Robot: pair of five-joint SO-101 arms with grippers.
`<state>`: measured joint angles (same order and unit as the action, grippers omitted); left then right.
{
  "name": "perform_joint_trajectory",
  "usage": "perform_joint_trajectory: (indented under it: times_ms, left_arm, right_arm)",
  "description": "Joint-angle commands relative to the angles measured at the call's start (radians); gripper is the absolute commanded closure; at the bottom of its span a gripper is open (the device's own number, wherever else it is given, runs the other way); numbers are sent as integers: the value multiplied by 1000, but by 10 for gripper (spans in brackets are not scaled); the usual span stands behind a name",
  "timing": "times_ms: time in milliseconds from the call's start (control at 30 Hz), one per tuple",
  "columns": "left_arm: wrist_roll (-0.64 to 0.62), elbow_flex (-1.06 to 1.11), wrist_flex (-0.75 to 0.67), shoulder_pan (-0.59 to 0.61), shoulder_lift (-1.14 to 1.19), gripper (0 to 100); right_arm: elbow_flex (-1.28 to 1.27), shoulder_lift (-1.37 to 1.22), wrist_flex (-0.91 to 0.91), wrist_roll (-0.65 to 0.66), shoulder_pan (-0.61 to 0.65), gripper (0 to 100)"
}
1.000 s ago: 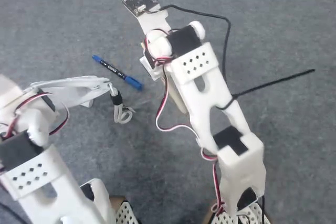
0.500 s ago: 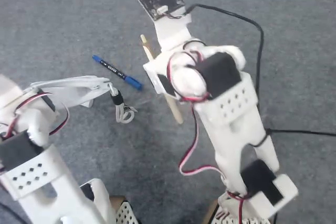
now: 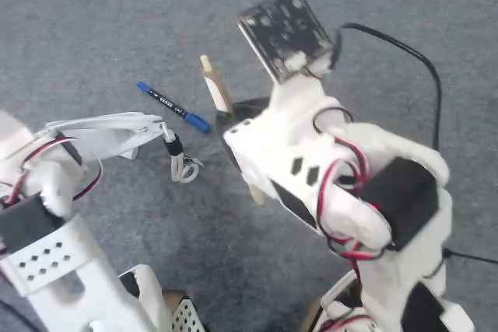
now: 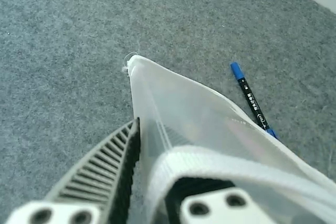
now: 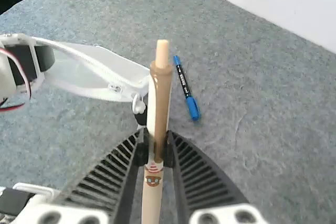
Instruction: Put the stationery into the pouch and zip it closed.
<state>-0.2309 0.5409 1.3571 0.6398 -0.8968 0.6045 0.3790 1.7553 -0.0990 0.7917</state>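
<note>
In the right claw point(image 5: 155, 148), pinched tight between both fingers: a tan pen point(image 5: 157, 98), gripped partway along its length, most of it sticking out past the fingertips. In the left claw point(image 4: 144, 135), closed on one edge: a clear pouch point(image 4: 199, 114) with white trim, stretched out over the grey mat point(image 3: 117, 44). At the pouch's far end, a white cord loop point(image 3: 182, 167) on the mat. Just beside that end, between pouch and tan pen, lying flat: a blue pen point(image 3: 173, 106).
</note>
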Motion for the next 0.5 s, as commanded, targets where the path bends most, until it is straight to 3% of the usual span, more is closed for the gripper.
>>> perform_joint_trajectory:
  times_ms: [0,233,467]
  left_arm:
    - [6,-19,-31,-5,-17,989]
    - [6,-19,-31,-5,-17,989]
    - [6,-19,-31,-5,-17,989]
  right_arm:
    - [-51,84,24,-9,25,991]
    - [-180,251,-33,-9,73,991]
    - [-404,386,-254,-9,74,991]
